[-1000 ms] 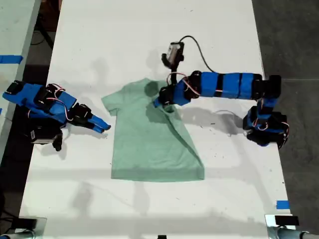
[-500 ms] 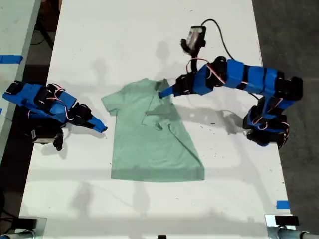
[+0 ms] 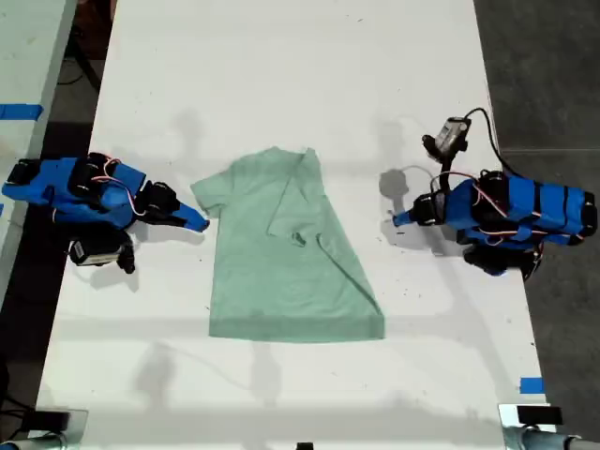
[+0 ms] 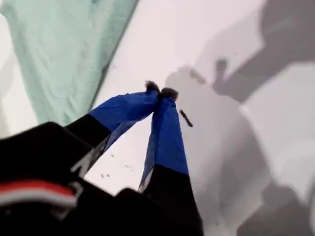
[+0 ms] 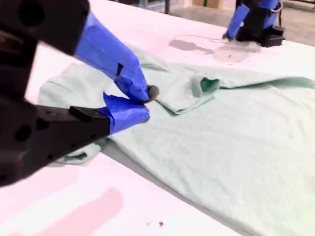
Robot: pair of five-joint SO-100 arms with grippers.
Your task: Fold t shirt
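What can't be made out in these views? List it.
- Whether my second end effector touches the t shirt: second wrist view, its own tips cover the contact; too small in the exterior view.
- What lies under its folded-over flap: exterior view, flap hides it.
- Most of the shirt: first wrist view, picture edge.

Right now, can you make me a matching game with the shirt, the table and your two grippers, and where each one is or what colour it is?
Things:
1. t shirt
2. my first gripper
3. my second gripper
4. table

Descriptions:
A. right beside a sleeve, on the exterior view's left
B. pale green, with one side folded over
C. white
D. shut over bare table, away from the cloth, on the exterior view's right

Pairs: 1-B, 2-D, 3-A, 4-C
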